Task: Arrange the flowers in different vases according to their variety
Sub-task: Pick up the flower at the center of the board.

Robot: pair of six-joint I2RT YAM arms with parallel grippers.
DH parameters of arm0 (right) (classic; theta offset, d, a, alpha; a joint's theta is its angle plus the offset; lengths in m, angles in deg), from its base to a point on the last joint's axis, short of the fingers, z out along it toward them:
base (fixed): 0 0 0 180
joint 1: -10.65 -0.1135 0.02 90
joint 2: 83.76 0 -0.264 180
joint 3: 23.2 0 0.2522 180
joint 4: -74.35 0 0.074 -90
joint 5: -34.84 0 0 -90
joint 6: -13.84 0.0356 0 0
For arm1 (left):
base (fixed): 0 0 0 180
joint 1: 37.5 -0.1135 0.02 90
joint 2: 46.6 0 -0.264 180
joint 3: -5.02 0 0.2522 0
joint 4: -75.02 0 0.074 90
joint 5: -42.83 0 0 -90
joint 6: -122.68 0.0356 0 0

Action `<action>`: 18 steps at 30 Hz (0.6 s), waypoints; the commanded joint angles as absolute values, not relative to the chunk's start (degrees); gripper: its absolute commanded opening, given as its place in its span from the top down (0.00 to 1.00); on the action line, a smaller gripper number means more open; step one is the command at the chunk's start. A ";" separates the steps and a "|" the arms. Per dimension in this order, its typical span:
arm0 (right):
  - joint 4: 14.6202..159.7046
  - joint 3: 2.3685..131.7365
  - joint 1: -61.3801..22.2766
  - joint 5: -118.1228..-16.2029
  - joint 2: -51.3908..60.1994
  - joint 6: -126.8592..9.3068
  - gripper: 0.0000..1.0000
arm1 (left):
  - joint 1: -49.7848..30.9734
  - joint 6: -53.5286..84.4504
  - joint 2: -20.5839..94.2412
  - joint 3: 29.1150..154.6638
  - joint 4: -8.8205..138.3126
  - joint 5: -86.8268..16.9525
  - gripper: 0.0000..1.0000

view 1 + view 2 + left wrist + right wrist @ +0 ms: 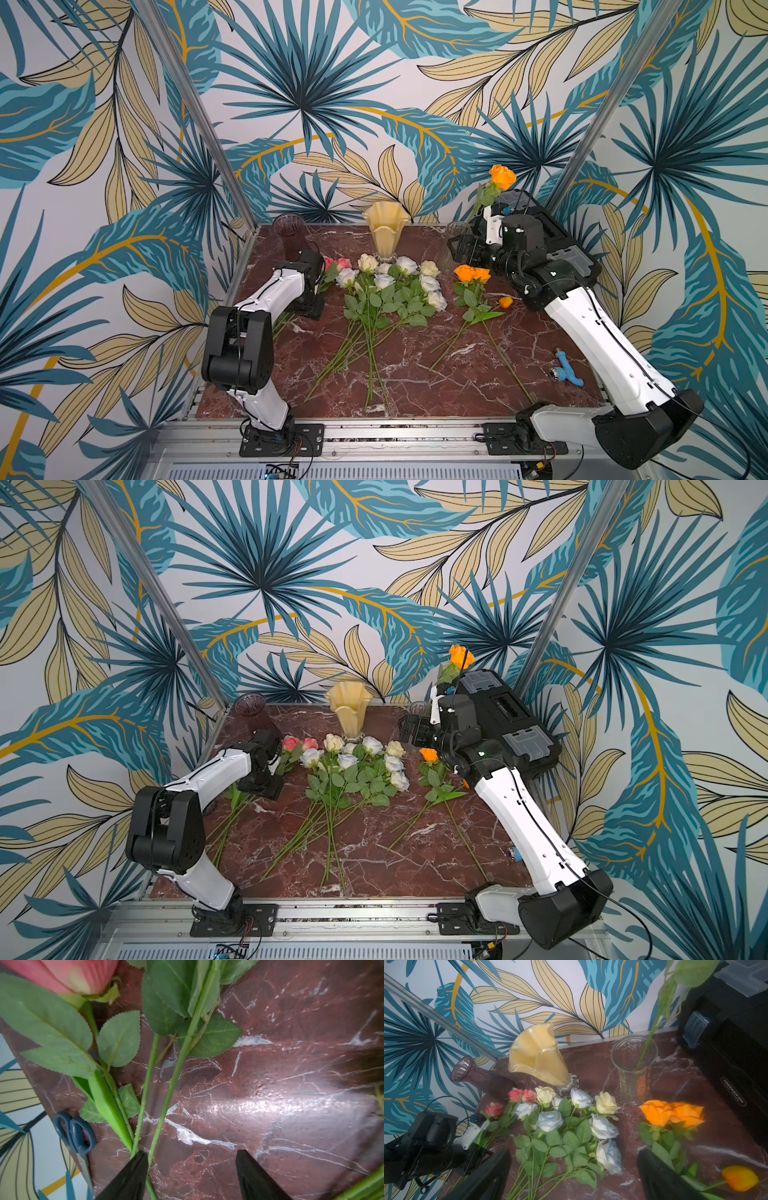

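- The glossy, red marble-patterned bench (pixel 415 382) carried the white and cream roses (pixel 395 282), which lay flat in a fan. Their soft fabric heads pointed toward the back wall and their long green stems ran to the front edge.
- The pink roses (pixel 521 1095) lay at their left and the orange roses (pixel 471 273) at their right, heading the same way. A smooth orange tulip (pixel 740 1178) lay near the orange roses.
- One orange rose (pixel 502 175) leaned in the clear glass cylinder (pixel 633 1064).
- The ruffled cream-yellow vase (pixel 384 232) and the ribbed purple vase (pixel 291 237) stood upright at the back.
- The left jaws stood apart over the pink roses' stems, with one black tip just above a stem and nothing clamped.
- The right jaws gaped wide above the bench, gripping nothing.
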State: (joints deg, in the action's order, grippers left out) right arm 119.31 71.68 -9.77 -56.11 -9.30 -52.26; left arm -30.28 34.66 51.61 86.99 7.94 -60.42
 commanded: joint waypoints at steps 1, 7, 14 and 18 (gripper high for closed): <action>117.56 69.80 -10.09 -56.85 -11.05 -50.95 0.01 | -30.71 35.68 52.80 89.57 9.75 -62.20 0.34; 116.50 67.40 -10.09 -61.54 -11.96 -48.22 0.01 | -31.24 35.75 55.00 90.48 10.83 -62.27 0.37; 115.39 62.89 -10.04 -62.75 -14.82 -45.88 0.01 | -31.53 36.26 56.24 90.59 12.32 -63.67 0.39; 115.54 62.42 -10.06 -62.49 -15.38 -45.87 0.01 | -31.59 36.28 57.44 91.03 12.58 -64.04 0.46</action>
